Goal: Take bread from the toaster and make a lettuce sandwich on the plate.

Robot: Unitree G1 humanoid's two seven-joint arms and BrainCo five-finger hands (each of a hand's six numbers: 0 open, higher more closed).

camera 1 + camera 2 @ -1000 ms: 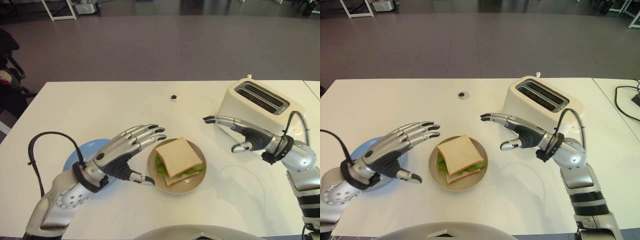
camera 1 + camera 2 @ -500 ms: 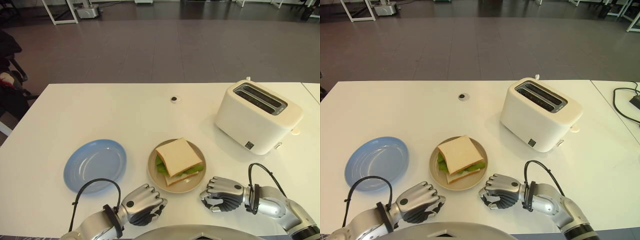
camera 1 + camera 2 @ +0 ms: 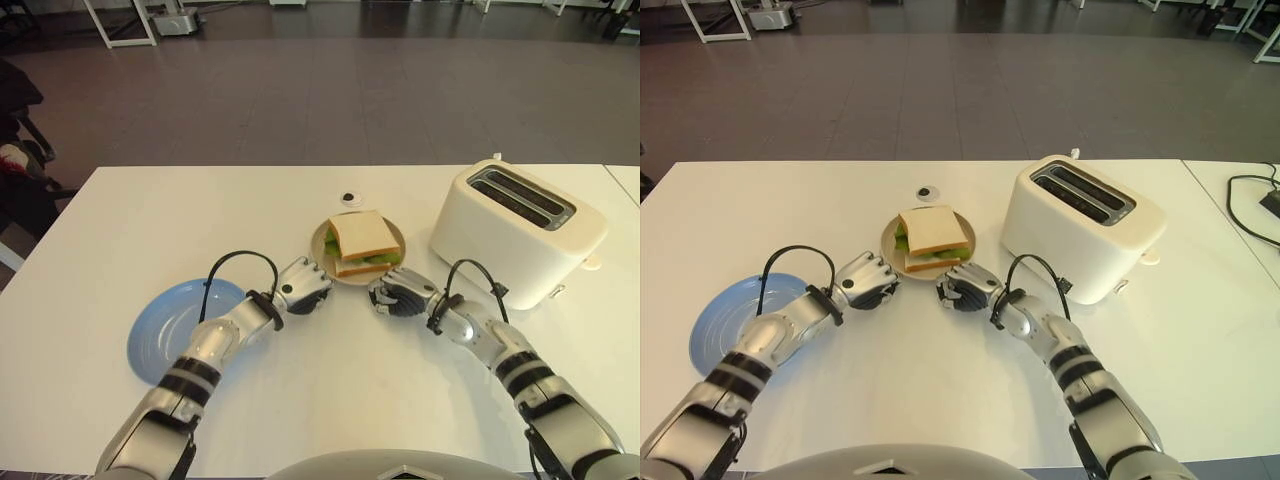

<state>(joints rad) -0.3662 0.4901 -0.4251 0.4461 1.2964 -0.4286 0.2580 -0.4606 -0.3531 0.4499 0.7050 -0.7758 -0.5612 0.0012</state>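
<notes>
The white worktop [image 3: 340, 400] carries a cream toaster [image 3: 515, 232] near its far right corner and a blue plate [image 3: 165, 330] toward its left edge. A tan plate [image 3: 322, 240] sits mid-worktop toward the far edge, holding the sandwich [image 3: 360, 238], which has lettuce showing between two bread slices. The left robot hand [image 3: 303, 286] and right robot hand [image 3: 400, 295] rest just beside the plate's near rim, both curled into fists and holding nothing.
</notes>
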